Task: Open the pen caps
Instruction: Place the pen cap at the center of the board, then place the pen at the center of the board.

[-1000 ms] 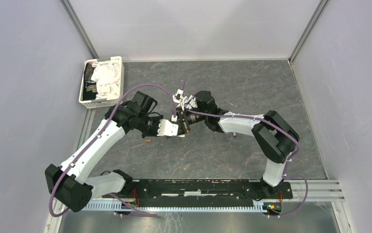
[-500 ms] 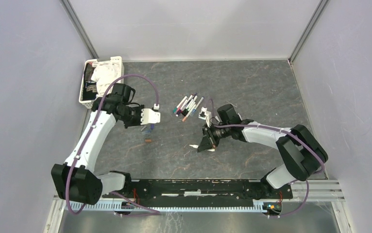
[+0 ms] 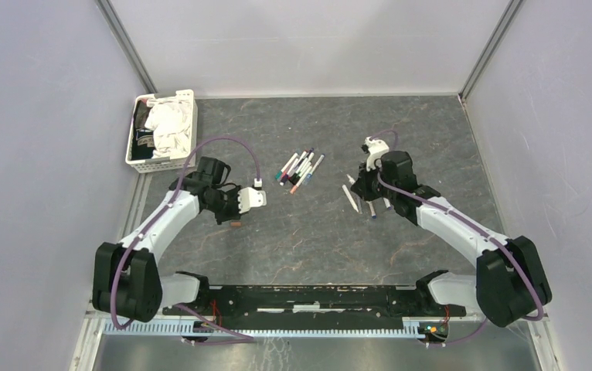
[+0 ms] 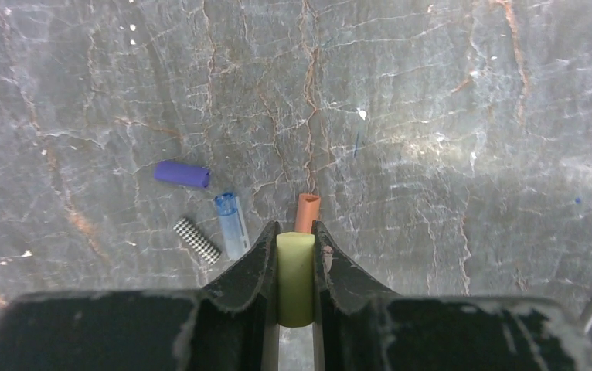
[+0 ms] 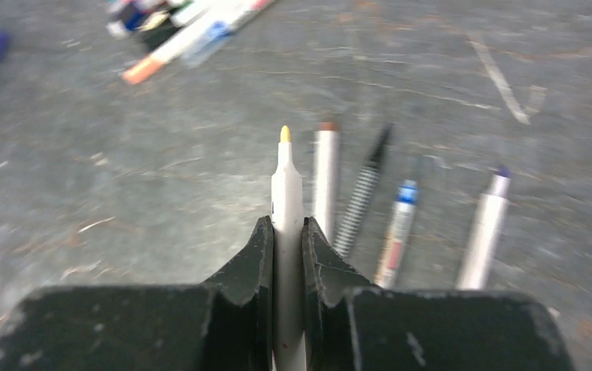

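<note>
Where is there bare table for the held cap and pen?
In wrist views. Left gripper, yellow cap: bare table right of the orange cap; crowded left, three loose caps. Right gripper, pen: bare left of it, to the capped pens; crowded right, four uncapped pens.

Nothing readable anywhere in these, tbh. No lettering I can make out on the pen caps (image 4: 182,174) lying on the surface. The closest thing is a bit of coloured print on the barrel of the blue-banded pen (image 5: 396,232), over around 4 o'clock in the right wrist view, but it's way too blurry to read.
</note>
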`<action>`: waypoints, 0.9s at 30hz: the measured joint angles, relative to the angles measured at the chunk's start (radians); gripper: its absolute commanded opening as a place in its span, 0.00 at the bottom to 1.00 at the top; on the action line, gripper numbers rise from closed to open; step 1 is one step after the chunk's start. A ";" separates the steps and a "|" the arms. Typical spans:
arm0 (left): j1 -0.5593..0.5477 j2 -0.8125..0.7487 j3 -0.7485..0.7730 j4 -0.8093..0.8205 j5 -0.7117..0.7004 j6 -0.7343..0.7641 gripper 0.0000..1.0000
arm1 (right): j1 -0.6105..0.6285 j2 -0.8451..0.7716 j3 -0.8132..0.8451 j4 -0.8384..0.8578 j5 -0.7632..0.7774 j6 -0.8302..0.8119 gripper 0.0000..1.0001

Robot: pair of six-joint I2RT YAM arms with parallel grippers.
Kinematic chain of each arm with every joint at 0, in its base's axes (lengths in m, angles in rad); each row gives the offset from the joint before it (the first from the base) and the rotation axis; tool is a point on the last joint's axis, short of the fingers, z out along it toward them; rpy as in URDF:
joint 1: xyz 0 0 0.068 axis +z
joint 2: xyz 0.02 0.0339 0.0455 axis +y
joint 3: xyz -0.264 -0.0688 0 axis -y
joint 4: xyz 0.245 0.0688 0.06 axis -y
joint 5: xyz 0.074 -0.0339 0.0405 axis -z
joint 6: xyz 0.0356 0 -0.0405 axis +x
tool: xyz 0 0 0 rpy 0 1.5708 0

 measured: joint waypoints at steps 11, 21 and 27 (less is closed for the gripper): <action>-0.022 0.119 -0.057 0.234 -0.082 -0.144 0.36 | -0.043 0.088 -0.051 0.061 0.342 0.019 0.02; -0.024 0.133 -0.048 0.237 -0.089 -0.220 0.61 | -0.062 0.189 -0.058 0.088 0.398 0.013 0.21; -0.024 0.130 0.076 0.161 -0.040 -0.294 0.63 | -0.066 0.205 -0.062 0.089 0.405 0.008 0.36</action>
